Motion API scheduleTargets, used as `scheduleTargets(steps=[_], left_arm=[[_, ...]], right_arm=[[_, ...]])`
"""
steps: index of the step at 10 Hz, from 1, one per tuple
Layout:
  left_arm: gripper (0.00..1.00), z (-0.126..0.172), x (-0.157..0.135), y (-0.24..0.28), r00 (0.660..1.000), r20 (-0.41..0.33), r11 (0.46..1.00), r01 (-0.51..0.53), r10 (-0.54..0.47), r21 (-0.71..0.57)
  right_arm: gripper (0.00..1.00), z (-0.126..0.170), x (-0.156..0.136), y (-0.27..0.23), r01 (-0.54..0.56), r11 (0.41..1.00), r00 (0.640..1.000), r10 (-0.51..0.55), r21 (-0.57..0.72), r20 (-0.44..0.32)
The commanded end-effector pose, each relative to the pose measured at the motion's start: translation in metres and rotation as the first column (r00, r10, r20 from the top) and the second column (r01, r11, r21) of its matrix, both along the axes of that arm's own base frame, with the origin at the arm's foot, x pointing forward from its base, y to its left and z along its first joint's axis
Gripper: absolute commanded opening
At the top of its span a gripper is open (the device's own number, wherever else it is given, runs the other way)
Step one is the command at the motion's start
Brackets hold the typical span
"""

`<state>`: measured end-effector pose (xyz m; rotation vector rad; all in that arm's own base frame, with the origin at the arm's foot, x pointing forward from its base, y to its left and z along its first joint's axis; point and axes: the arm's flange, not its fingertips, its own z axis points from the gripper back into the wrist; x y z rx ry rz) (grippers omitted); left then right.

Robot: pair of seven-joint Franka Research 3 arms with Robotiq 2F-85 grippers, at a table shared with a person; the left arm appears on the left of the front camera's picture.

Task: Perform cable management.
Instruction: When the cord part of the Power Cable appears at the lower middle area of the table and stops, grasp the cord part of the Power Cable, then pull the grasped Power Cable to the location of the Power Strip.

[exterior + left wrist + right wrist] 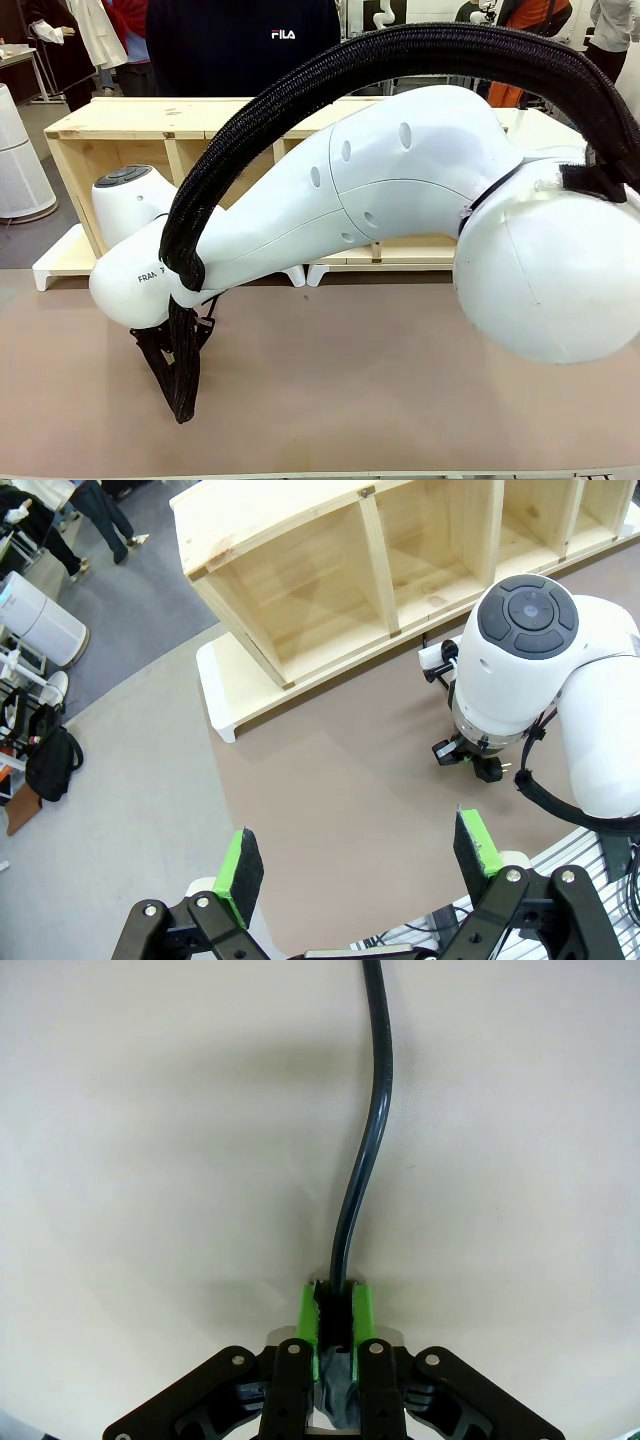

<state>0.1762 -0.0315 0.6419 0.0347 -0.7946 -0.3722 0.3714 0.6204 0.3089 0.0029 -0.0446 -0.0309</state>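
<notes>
Right wrist view: our right pincer [336, 1305] is clamped on the cable [372, 1130], which snakes away ahead of its tips over the table [150, 1160]. We judge it light, limp and slippery, so a firm pinch near its end suits. Our left pincer [358, 858] stands apart

Bright, even light; every view sharp. The right wrist view's tabletop [520, 1110] looks washed out, soft shadow flanking the cable [383, 1050].
</notes>
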Motion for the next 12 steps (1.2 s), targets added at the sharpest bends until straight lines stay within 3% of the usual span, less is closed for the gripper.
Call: scheduleTargets(steps=[1,3,4,12], left_arm=[[1.00,-0.0004,0.0001,0.0006,1.000,-0.002,1.000,0.003,-0.003,0.000],[1.00,-0.0004,0.0001,0.0006,1.000,-0.002,1.000,0.003,-0.003,0.000],[1.00,-0.0004,0.0001,0.0006,1.000,-0.002,1.000,0.003,-0.003,0.000],[1.00,-0.0004,0.0001,0.0006,1.000,-0.002,1.000,0.003,-0.003,0.000]], right_arm=[[0.00,-0.0004,0.0015,0.0030,-0.016,1.000,1.000,0.016,0.006,0.002],[0.00,-0.0008,0.0020,0.0047,0.030,0.999,0.998,-0.029,0.025,-0.054],[0.00,-0.0001,0.0000,0.0000,-0.001,1.000,1.000,0.001,0.000,0.000],[0.00,-0.0001,0.0000,0.0000,-0.001,1.000,1.000,0.001,0.000,0.000]])
